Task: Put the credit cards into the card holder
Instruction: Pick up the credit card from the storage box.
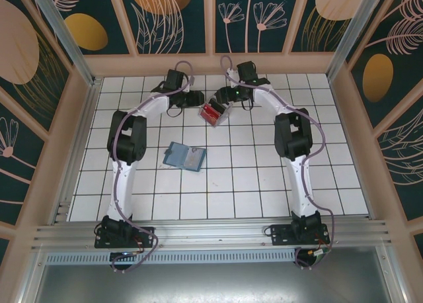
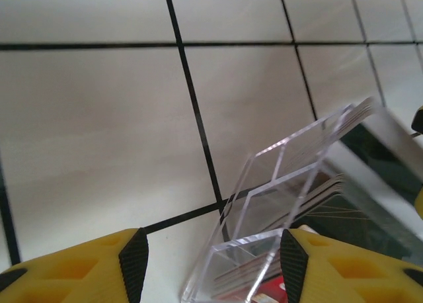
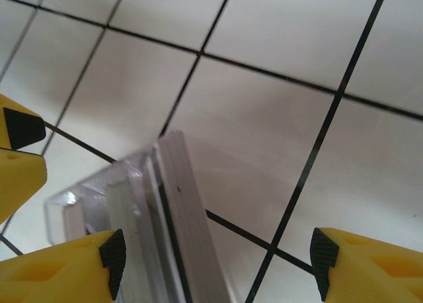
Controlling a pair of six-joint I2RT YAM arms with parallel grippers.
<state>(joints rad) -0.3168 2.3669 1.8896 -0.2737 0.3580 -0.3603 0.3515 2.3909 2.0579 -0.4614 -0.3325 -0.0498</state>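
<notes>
The credit cards [image 1: 213, 112] stand as a mostly red stack in a small clear plastic tray [image 1: 220, 118] at the far middle of the tiled floor. My left gripper [image 1: 199, 102] is open at the tray's left side. In the left wrist view the left gripper [image 2: 211, 266] has the tray [image 2: 264, 204] and card edges [image 2: 317, 187] between its jaws, with the right pad [image 2: 293, 263] close against the tray's corner. My right gripper [image 1: 223, 99] is open over the tray's far side. Its jaws [image 3: 218, 266] straddle the cards [image 3: 185, 210]. The teal card holder [image 1: 184, 156] lies open and flat, nearer to me.
White tiles with black grout cover the floor [image 1: 251, 177], ringed by wooden walls. The left gripper's yellow finger [image 3: 18, 151] shows at the left edge of the right wrist view, close to the tray [image 3: 73, 204].
</notes>
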